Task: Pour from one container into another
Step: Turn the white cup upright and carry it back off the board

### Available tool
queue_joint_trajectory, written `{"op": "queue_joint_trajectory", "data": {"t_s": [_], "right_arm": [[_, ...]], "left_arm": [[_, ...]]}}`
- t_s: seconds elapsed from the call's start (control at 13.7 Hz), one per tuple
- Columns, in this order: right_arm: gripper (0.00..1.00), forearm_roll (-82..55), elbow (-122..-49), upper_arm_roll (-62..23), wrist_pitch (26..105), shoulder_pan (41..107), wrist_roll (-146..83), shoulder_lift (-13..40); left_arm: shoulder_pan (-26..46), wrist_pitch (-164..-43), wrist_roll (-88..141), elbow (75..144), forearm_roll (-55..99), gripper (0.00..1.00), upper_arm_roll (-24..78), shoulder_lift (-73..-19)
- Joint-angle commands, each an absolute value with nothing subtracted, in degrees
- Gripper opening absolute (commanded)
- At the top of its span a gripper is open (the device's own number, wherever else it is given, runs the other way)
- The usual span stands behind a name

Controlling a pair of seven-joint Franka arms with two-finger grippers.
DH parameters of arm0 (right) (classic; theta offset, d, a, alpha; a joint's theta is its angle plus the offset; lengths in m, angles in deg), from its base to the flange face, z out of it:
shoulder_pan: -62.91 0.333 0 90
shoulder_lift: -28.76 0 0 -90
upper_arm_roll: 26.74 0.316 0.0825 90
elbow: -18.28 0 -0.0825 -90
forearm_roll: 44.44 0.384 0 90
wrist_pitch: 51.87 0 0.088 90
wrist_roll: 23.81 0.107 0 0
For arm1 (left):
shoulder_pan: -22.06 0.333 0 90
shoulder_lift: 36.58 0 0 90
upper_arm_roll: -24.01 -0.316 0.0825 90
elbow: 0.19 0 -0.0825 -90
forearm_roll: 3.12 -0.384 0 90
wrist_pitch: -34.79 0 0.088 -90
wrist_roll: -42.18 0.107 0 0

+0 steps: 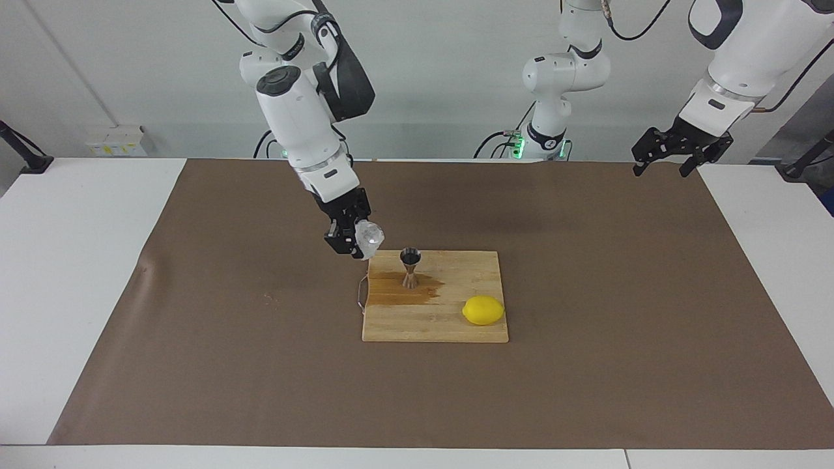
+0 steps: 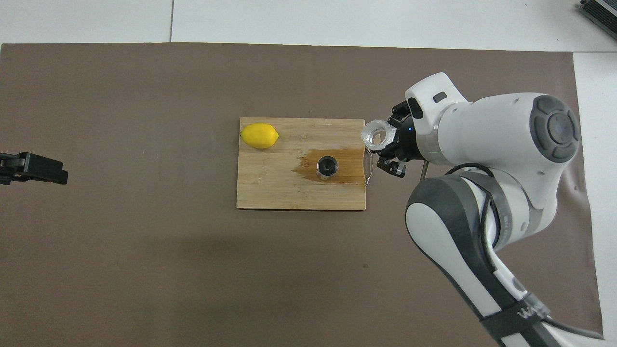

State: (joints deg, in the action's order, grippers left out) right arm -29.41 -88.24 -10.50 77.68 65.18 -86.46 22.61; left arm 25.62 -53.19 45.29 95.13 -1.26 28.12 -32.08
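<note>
1. The frosted cup (image 1: 369, 238) is held tilted in the closed right pincer (image 1: 352, 242), in the air over the brown mat (image 1: 195, 339) beside the cutting board's (image 1: 449, 326) edge toward the right arm's end.
2. The steel jigger (image 1: 410, 267) is seen upright on the board, in a wet brown stain (image 1: 401, 296).
3. A lemon (image 1: 483, 310) is placed at the board's corner.
4. The left pincer (image 1: 672, 155) is kept open, waiting over the tabletop's (image 1: 78, 273) end.

You are looking at the tiny whitish bumpy cup (image 1: 369, 238), which is tilting in the air over the right arm's edge of the wooden board (image 1: 449, 329). The steel hourglass jigger (image 1: 410, 267) is standing upright on that board, in a brown puddle (image 2: 344, 168).
</note>
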Motion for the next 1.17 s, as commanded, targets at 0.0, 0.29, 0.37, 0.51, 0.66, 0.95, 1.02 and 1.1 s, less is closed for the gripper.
{"op": "queue_joint_trajectory", "data": {"t_s": [0.0, 0.29, 0.37, 0.51, 0.66, 0.95, 1.02, 1.1], "right_arm": [[0.45, -26.60, -89.12, -9.87, 78.47, 63.53, -89.36, 23.22], [0.45, -25.20, -89.47, -9.87, 78.38, 60.72, -92.00, 23.22], [0.45, -24.50, -89.56, -9.87, 78.38, 59.41, -93.58, 23.22], [0.45, -20.64, -90.00, -9.87, 78.38, 57.73, -95.61, 22.79], [0.45, -17.48, -91.58, -9.87, 78.56, 54.76, -99.38, 21.91], [0.46, -9.64, -92.80, -9.95, 81.70, 50.53, -109.40, 18.57], [0.46, -9.64, -93.60, -9.95, 83.72, 50.08, -111.24, 17.61], [0.46, -9.20, -94.13, -9.95, 84.96, 48.86, -113.61, 16.21]], "left_arm": [[26.72, -52.92, 45.96, 96.67, -0.92, 1.00, 28.84, -30.52], [26.72, -52.92, 45.96, 96.58, -0.92, 1.00, 28.84, -30.52], [26.72, -52.92, 45.96, 96.58, -0.92, 1.00, 28.84, -30.52], [26.72, -52.92, 45.96, 96.67, -0.92, 1.00, 28.84, -30.52], [26.72, -52.92, 45.96, 96.67, -0.92, 1.00, 28.84, -30.52], [26.72, -52.92, 45.96, 96.58, -0.92, 1.00, 28.84, -30.52], [26.72, -53.01, 45.96, 96.58, -0.92, 1.00, 28.84, -30.52], [26.72, -52.92, 45.96, 96.58, -0.92, 1.00, 28.84, -30.52]]}}
